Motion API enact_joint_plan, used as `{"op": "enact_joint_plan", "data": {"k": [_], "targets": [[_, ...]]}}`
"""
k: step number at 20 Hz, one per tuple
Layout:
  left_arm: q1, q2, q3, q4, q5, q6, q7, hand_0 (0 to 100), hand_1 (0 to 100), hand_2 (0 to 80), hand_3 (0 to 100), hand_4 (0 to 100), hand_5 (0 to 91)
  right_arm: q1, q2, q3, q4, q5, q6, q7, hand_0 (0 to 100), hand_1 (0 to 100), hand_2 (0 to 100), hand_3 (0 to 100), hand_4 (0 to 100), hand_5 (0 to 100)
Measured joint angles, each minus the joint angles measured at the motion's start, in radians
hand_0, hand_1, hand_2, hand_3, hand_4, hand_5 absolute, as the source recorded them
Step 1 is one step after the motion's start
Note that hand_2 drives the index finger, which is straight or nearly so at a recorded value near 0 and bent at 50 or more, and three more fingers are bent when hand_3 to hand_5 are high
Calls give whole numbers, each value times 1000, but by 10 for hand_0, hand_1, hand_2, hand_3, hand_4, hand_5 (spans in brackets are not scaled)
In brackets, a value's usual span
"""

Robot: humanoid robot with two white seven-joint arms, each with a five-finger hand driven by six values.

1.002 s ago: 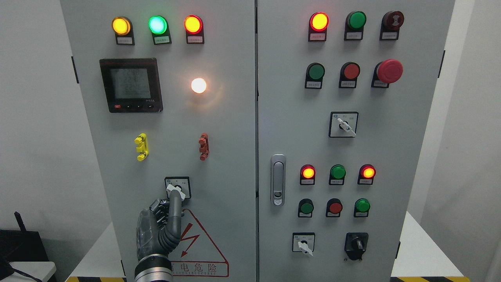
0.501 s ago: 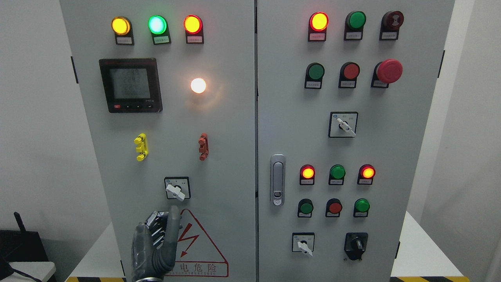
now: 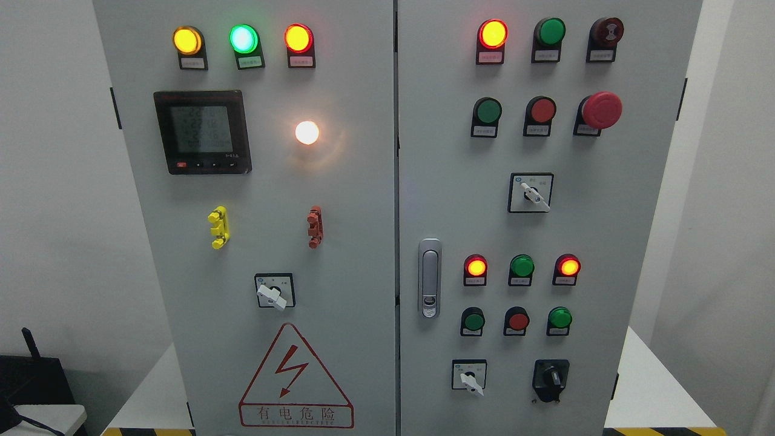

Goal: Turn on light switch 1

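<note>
No robot hand is seen anywhere in the head view, so the state of the fingers cannot be told for either side. Nearest the bottom edge, the red-outlined triangular warning sticker with a lightning bolt is set low on the grey metal left cabinet door, where it is met by the eye before any control is reached. Just above it sits the task's thing, the small white rotary selector switch on a black-framed square plate; its white handle is tilted, the long end pointing down to the right. Higher up, the round warm-white lamp is lit and a glow is thrown on the panel around it, so the switching is judged to be done already. Beside the lamp, the black square digital meter is mounted at reading height. Between lamp and switch, a yellow plastic clip and a brown-red plastic clip are fixed, well apart from each other.
</note>
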Motion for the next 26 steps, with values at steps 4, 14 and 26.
{"op": "enact_joint_plan", "data": {"k": [4, 14, 26], "targets": [[72, 11, 140, 182, -2, -58, -132, 209, 0, 0, 110, 204, 122, 0, 0, 0, 0, 0, 0, 0, 120, 389, 0, 0, 0, 0], [210, 70, 379, 689, -9, -80, -231, 322, 0, 0, 0, 38, 0, 0, 0, 0, 0, 0, 0, 0, 120, 389, 0, 0, 0, 0], [95, 142, 211, 1251, -24, 237, -271, 327, 0, 0, 0, 0, 0, 0, 0, 0, 0, 0, 0, 0, 120, 389, 0, 0, 0, 0]]}}
